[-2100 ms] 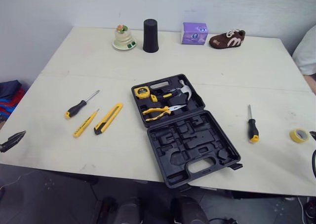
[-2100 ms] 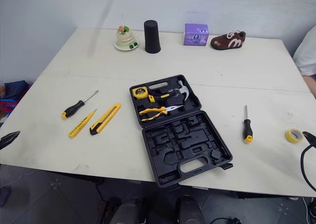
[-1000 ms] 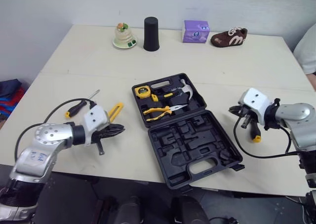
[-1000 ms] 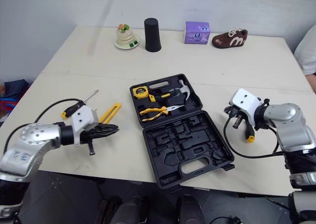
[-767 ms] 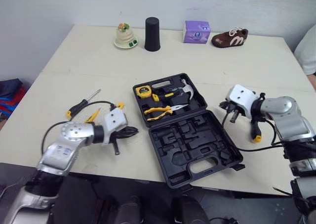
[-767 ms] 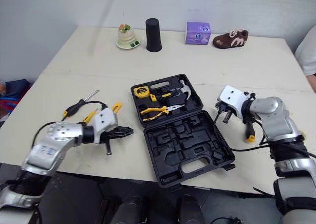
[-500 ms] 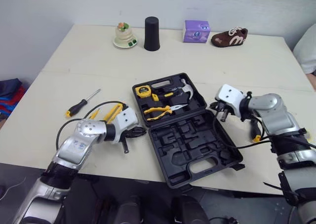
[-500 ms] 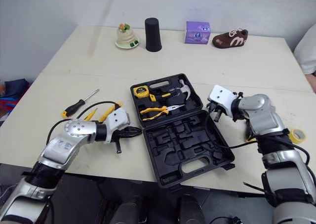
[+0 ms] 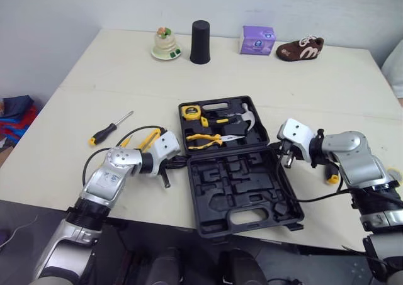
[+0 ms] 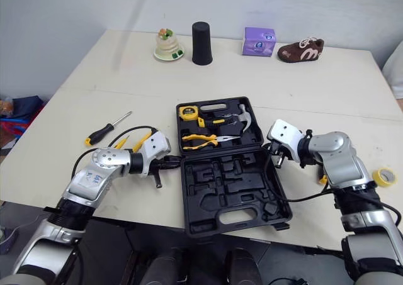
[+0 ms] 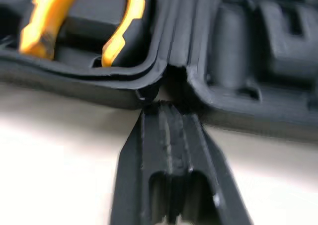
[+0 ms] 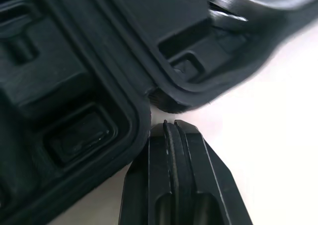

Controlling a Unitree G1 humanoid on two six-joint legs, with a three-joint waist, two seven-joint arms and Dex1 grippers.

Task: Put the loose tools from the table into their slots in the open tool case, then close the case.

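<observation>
Left hand [image 11: 166,106] and right hand [image 12: 171,125], both pinched shut, empty, flank the tool case [image 10: 227,185] hinge (purple box [image 9: 257,39] print unreadable).

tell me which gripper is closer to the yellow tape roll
Right. The right gripper is at the case's right edge, on the tape's side; the left gripper is at its left edge.
</observation>
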